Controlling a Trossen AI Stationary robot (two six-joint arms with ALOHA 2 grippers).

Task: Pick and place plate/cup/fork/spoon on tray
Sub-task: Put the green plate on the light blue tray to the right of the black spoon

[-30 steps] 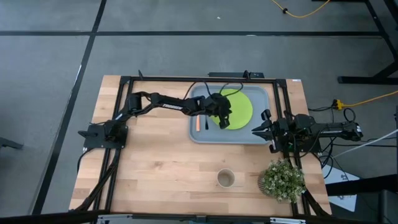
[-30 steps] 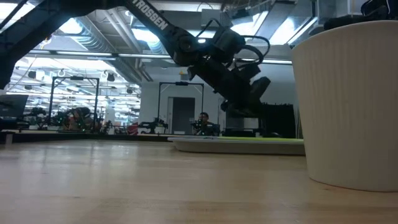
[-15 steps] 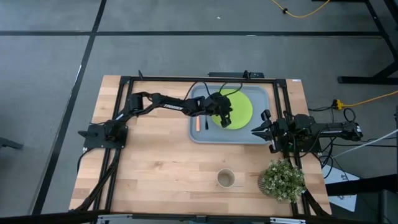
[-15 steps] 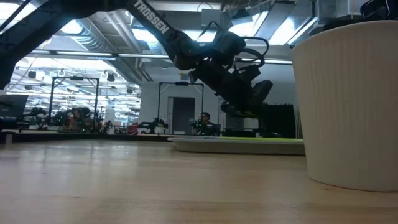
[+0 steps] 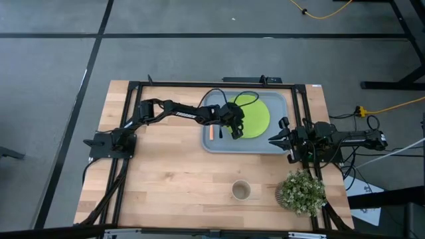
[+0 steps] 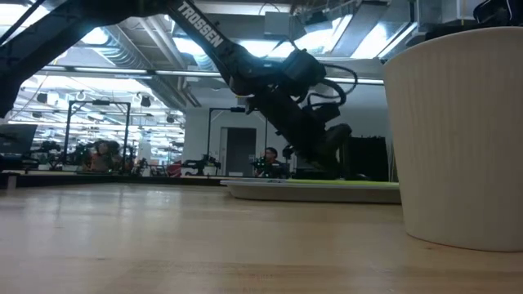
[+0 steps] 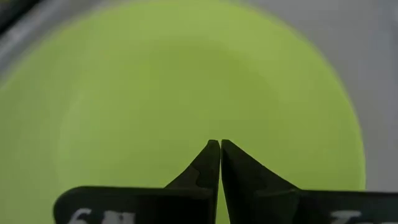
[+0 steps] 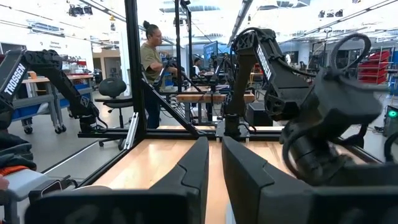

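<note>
The lime-green plate [image 5: 254, 114] lies flat in the grey-blue tray [image 5: 279, 147], toward its far right. The orange-handled fork [image 5: 211, 133] lies on the tray floor at its left end. The tan cup [image 5: 241, 191] stands on the table near the front edge and fills the low view's right side [image 6: 458, 139]. My left gripper [image 5: 234, 131] is shut, low over the plate's left part [image 7: 186, 81], fingers slanting down. The dark spoon lies just right of the fork. My right gripper [image 5: 273, 137] waits at the tray's right end, its fingers close together. My left gripper's shut fingertips [image 7: 211, 152] point down at the inside of the plate [image 7: 211, 118], near its left part. I cannot tell whether they touch it. Nothing shows between the fingers.
A bushy potted plant [image 5: 302, 192] stands at the table's front right, next to the cup. A black frame [image 5: 199, 85] runs along the table's far and side edges. People show in the room beyond the table [image 8: 151, 59].
My left gripper has gone down toward the plate and a little toward the table's left edge, staying shut. The plate, fork and cup have kept their places.
</note>
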